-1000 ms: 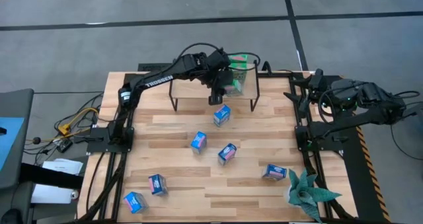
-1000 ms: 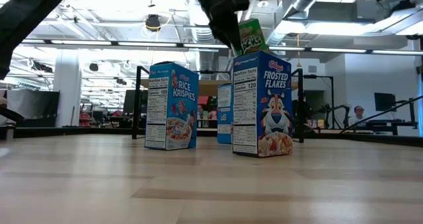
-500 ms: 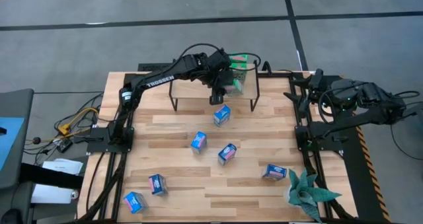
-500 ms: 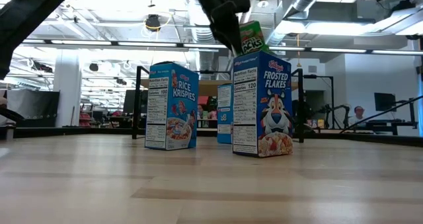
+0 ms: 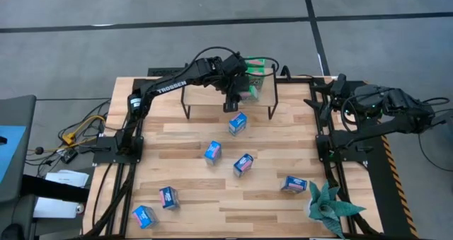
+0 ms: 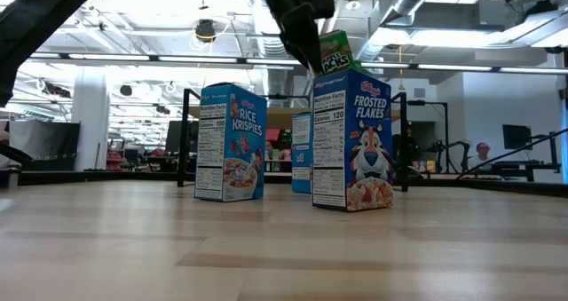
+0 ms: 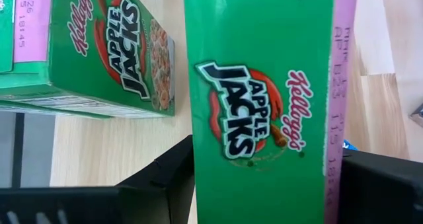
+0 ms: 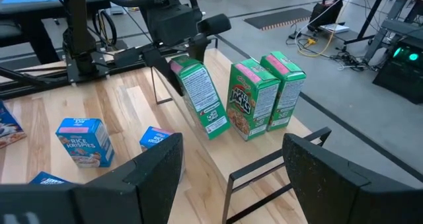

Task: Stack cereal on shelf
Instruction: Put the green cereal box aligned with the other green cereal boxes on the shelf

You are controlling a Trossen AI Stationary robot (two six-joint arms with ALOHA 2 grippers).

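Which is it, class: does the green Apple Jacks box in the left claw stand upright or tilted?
Tilted. In the right wrist view the held box leans in the left claw, while the two green boxes beside it stand upright on the shelf.

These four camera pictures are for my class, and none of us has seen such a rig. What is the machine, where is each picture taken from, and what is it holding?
Two dark robot arms work at a wooden table. One camera looks straight down, one sits at tabletop height, and one rides on each wrist. The left gripper holds a tilted green Apple Jacks box between its fingers over the shelf, beside two green boxes standing there. Blue cereal boxes are scattered on the table, and a teal plant sits at a corner. The right gripper waits open at the table's right edge.
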